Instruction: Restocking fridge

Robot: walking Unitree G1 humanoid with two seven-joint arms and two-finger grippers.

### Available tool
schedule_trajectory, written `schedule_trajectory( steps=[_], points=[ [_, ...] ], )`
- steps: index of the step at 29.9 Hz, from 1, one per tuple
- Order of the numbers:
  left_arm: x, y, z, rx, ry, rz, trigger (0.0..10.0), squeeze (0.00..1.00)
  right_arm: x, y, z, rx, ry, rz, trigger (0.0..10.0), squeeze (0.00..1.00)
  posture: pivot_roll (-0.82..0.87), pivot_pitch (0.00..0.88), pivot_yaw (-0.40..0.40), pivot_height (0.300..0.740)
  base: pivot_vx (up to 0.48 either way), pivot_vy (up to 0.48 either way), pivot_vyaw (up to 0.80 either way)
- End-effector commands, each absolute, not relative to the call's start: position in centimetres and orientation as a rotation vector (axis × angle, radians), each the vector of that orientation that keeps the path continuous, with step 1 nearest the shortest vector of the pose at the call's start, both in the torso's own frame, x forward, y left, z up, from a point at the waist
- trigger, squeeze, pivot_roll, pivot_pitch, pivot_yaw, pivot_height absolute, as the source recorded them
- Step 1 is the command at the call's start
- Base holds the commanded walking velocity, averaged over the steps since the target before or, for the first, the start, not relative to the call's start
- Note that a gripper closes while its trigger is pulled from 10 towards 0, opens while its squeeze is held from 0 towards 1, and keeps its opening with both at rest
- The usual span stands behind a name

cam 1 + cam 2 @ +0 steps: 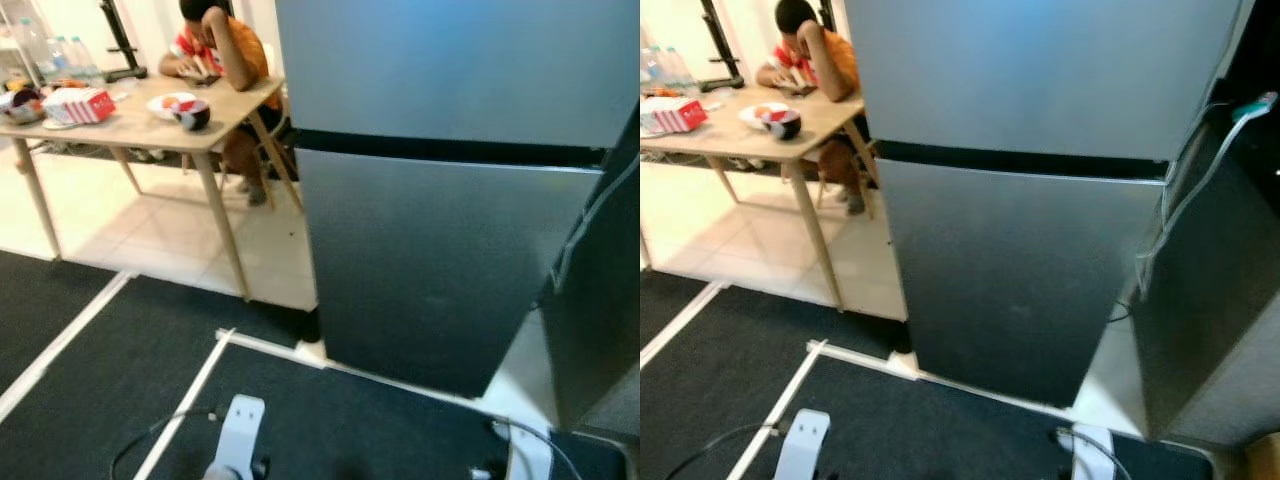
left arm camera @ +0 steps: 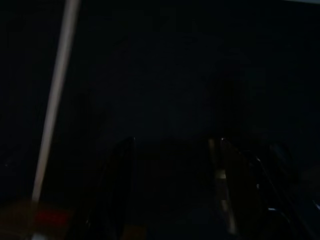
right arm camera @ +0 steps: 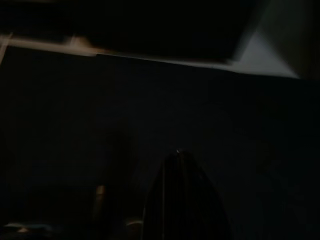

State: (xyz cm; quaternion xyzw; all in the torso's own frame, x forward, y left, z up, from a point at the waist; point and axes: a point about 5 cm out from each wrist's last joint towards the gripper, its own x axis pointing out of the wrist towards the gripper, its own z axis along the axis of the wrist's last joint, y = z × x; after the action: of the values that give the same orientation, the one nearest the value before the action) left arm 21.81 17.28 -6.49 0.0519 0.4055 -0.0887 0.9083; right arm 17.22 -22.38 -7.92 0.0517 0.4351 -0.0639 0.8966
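Note:
A tall grey fridge [image 1: 450, 200] stands straight ahead, with its upper door [image 1: 450, 60] and lower door [image 1: 430, 270] both closed. At the bottom of the head views my two silver arms hang low over the dark floor, the left arm [image 1: 238, 435] and the right arm [image 1: 1090, 445]. In the dark left wrist view my left gripper [image 2: 172, 195] is open, with nothing between its two black fingers. In the dark right wrist view my right gripper [image 3: 182, 200] shows as one pointed black shape, its fingers together and holding nothing.
At the back left a wooden table [image 1: 130, 125] carries a red and white box [image 1: 80, 103], a bowl [image 1: 190, 113] and bottles [image 1: 60, 50]. A person [image 1: 225, 50] sits at it. White tape lines [image 1: 180, 410] cross the dark floor. A dark cabinet [image 1: 1220, 300] with cables [image 1: 1185, 190] flanks the fridge's right.

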Motion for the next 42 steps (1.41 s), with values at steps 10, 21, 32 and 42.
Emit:
schedule_trajectory(
  steps=[10, 21, 32, 42],
  points=[
    [21.3, 17.7, -6.7, 0.098, 0.851, -0.173, 10.0, 0.0, 17.3, -22.6, -7.8, 0.107, 0.894, -0.137, 10.0, 0.0, -0.1, 0.045, 0.062, 0.74, 0.0, 0.0, 0.8],
    [22.7, 17.0, -5.9, 0.057, 0.787, -0.17, 10.0, 0.0, 17.9, -22.3, -7.6, 0.099, 0.884, -0.115, 10.0, 0.0, -0.1, 0.043, 0.058, 0.74, 0.0, 0.0, 0.8],
    [23.3, 16.9, -5.4, 0.058, 0.765, -0.177, 10.0, 0.0, 18.4, -22.7, -7.3, 0.091, 0.873, -0.111, 10.0, 0.0, -0.1, 0.053, 0.054, 0.74, 0.0, 0.0, 0.8],
    [23.9, 16.5, -5.0, 0.071, 0.742, -0.195, 10.0, 0.0, 18.6, -22.7, -7.2, 0.082, 0.874, -0.097, 10.0, 0.0, -0.1, 0.063, 0.051, 0.74, 0.0, 0.0, 0.8]
  ],
)
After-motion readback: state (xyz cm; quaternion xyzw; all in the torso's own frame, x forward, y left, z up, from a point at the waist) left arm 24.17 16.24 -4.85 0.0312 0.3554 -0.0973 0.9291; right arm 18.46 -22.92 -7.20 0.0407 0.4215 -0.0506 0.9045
